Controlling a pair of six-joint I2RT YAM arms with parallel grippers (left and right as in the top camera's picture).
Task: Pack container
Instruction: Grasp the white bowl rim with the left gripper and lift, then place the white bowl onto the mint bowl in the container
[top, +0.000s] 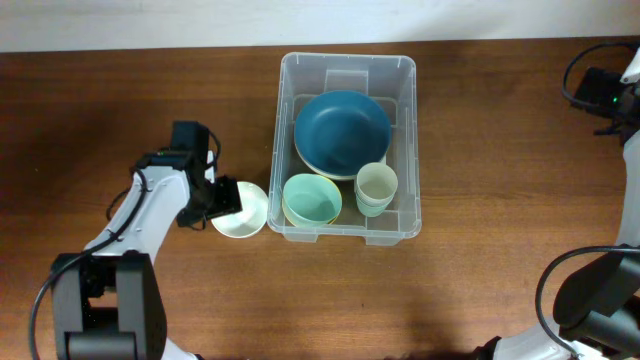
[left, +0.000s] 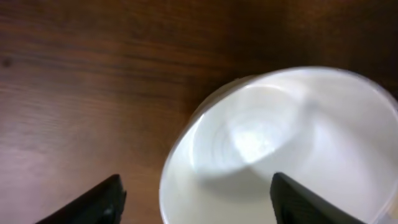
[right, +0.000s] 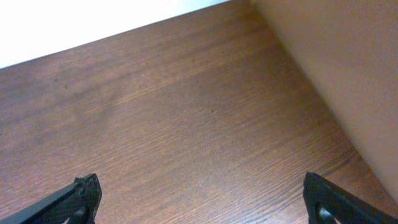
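Note:
The container (top: 347, 60) is a large clear bin at the table's middle. It holds a dark blue bowl (top: 342, 130), a light green bowl (top: 311, 198) and a pale stacked cup (top: 376, 186). A white bowl (top: 245, 212) sits on the table just left of the container. My left gripper (top: 222, 200) is at its left rim. In the left wrist view the white bowl (left: 280, 143) fills the right side, and the left gripper (left: 196, 186) is open, one finger outside the rim and one over the bowl's inside. My right gripper (right: 199, 186) is open and empty over bare wood.
The right arm (top: 603, 90) sits at the far right back edge, away from the container. A pale wall or panel (right: 348, 68) runs along the right side of the right wrist view. The brown wooden table (top: 500, 250) surrounds the container.

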